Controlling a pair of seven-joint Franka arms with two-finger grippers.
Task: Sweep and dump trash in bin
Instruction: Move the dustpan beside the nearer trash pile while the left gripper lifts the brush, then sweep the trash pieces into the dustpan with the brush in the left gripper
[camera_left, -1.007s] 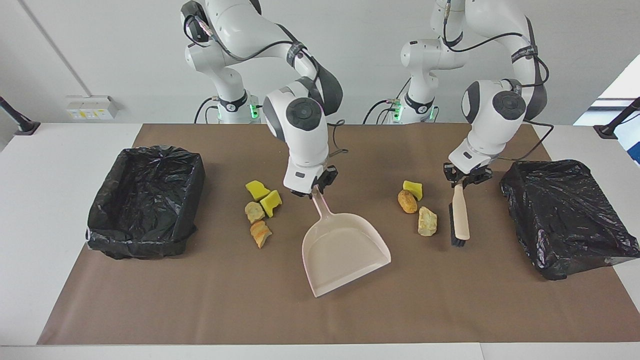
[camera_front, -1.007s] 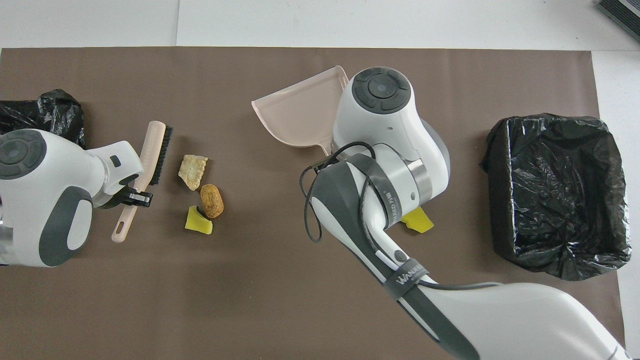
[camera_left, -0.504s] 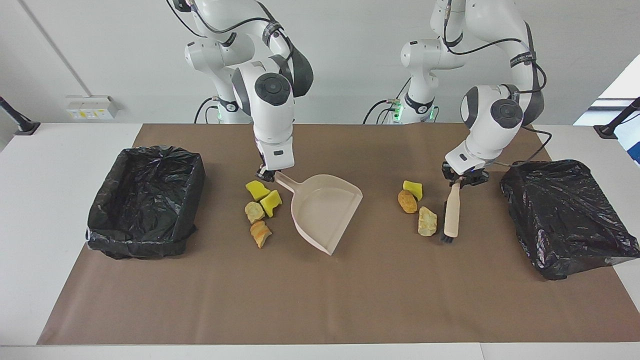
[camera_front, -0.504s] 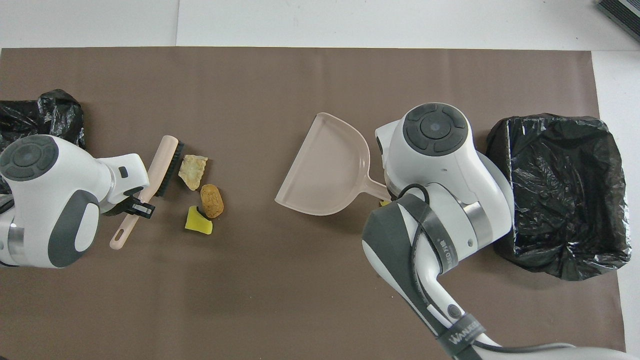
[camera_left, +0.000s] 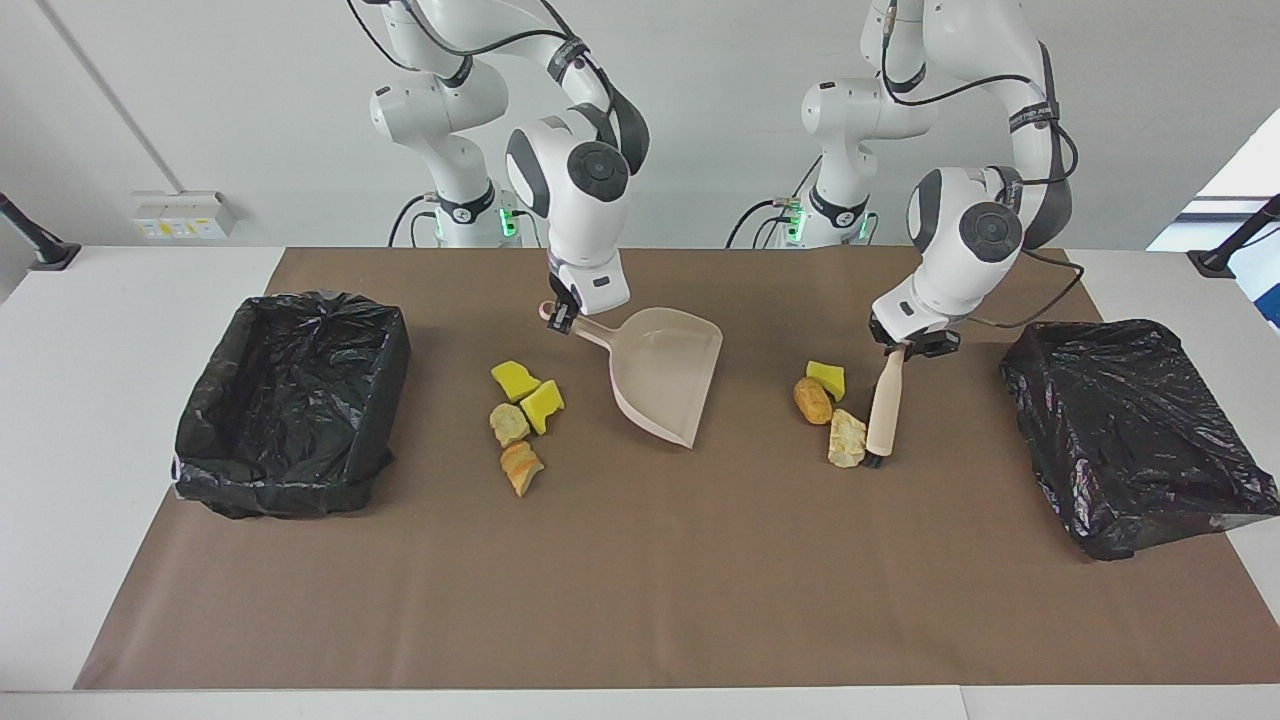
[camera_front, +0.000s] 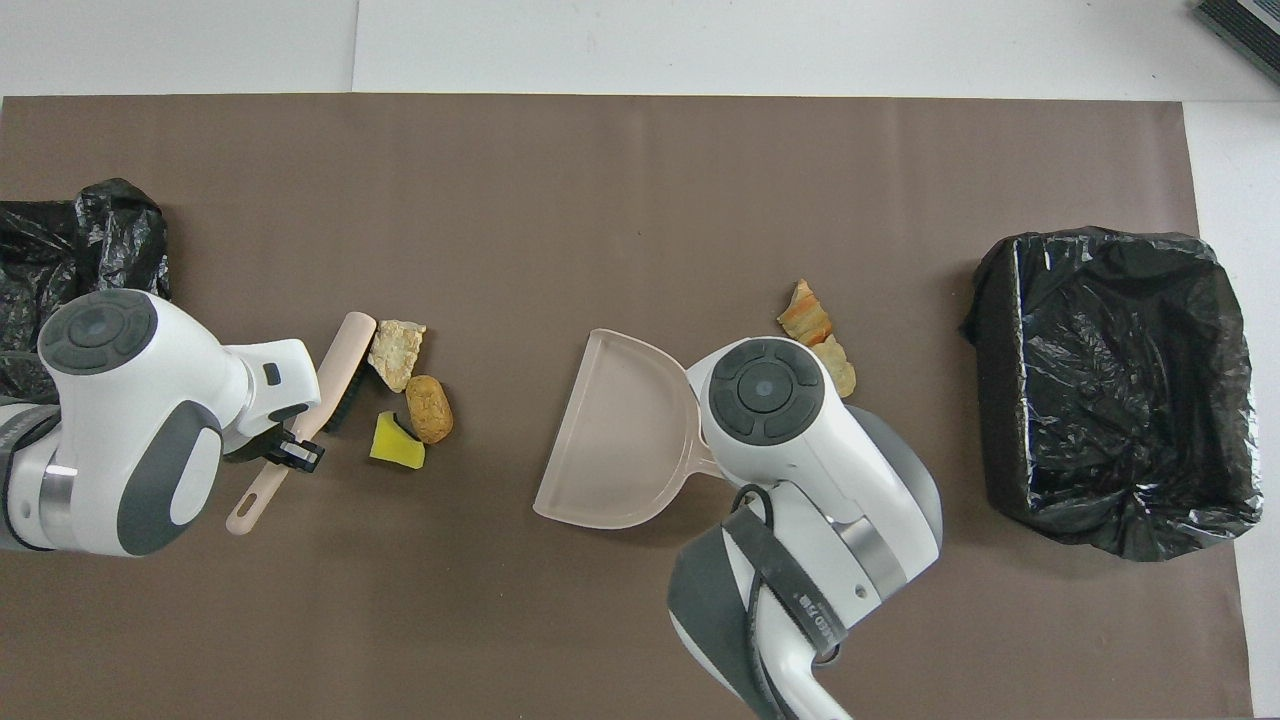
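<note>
Left gripper (camera_left: 905, 346) jaws clamped on the top of the handle of the beige-handled, black-bristled hand brush (camera_left: 884, 411); right gripper (camera_left: 560, 318) jaws clamped on the stub handle of the pale pink plastic dustpan (camera_left: 661, 385). Nearest the robots are the two grippers; the brush slopes down from the left one, bristle end on the brown paper-covered surface (camera_left: 640, 600). Its bristles touch the pale tan bread-like lump (camera_left: 846, 440) of the small trash group at the left arm's end, which also has an orange-brown lump (camera_left: 813, 400) and a yellow sponge piece (camera_left: 826, 379). The dustpan is tilted, mouth edge toward the surface, between the two trash groups. The second group, two yellow sponge chunks (camera_left: 528, 393) with a beige lump (camera_left: 509, 424) and a striped orange crust (camera_left: 522, 467), lies beside the pan toward the right arm's end. Black-bagged bin (camera_left: 292, 400) and another black-bagged bin (camera_left: 1140, 430) sit at either end; no trash shows in them. Judgement: sweeping is just starting, nothing collected. Next move calls for the pan's mouth flat on the surface facing the three-piece group, then a brush stroke pushing those pieces in.
</note>
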